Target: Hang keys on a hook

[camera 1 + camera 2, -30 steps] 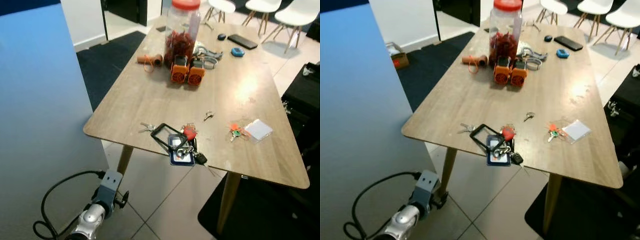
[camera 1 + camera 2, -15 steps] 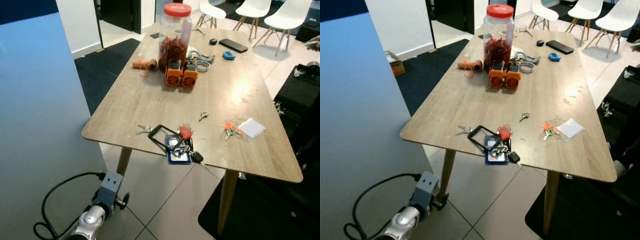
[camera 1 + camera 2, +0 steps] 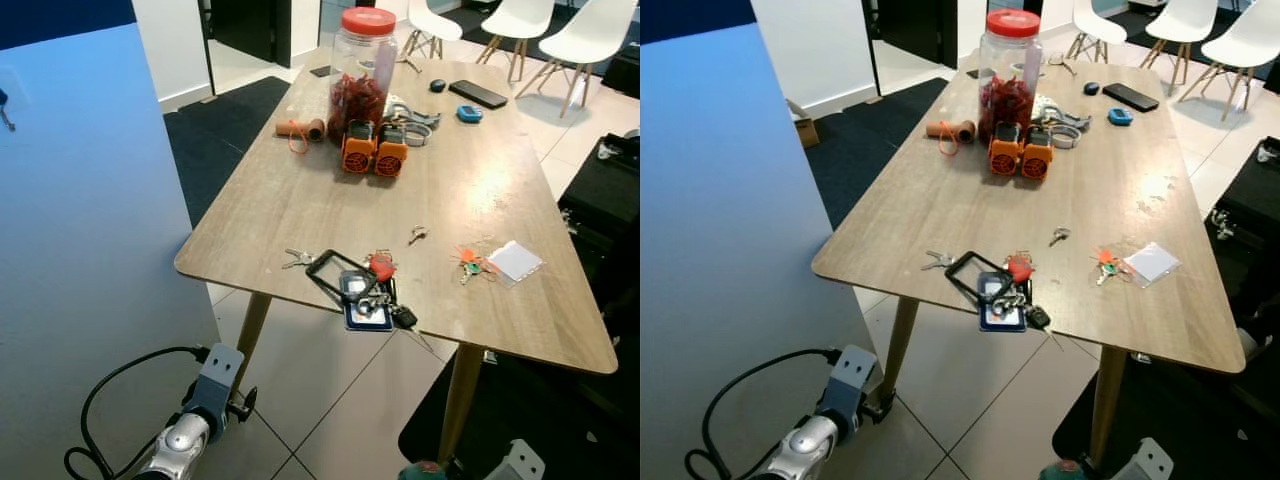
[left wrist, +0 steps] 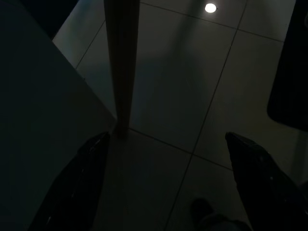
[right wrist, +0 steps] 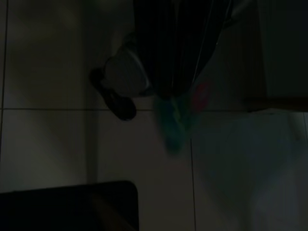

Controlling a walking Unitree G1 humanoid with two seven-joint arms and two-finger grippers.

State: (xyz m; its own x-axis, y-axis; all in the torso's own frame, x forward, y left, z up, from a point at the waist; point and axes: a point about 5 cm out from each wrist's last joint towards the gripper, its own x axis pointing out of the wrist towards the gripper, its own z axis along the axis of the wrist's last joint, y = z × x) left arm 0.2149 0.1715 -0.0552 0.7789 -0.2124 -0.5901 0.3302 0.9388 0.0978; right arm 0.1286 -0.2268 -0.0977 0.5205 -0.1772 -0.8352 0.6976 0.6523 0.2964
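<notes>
Several key bunches are recorded along the table's (image 3: 300, 200) near edge, the largest (image 3: 372, 296) overhanging it with a card holder. A teal-and-red-tagged key bunch (image 5: 174, 120) is seen dangling from the right gripper (image 5: 166, 62), apparently clamped on it, low by the table's near right leg (image 3: 457, 400). It is judged light, loose and prone to swing, and best hung by its ring. The left gripper (image 4: 173, 178) is spread and unladen.

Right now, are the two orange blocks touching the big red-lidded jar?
Cannot tell. In the left eye view the orange blocks stand right before the jar, overlapping its base.
</notes>
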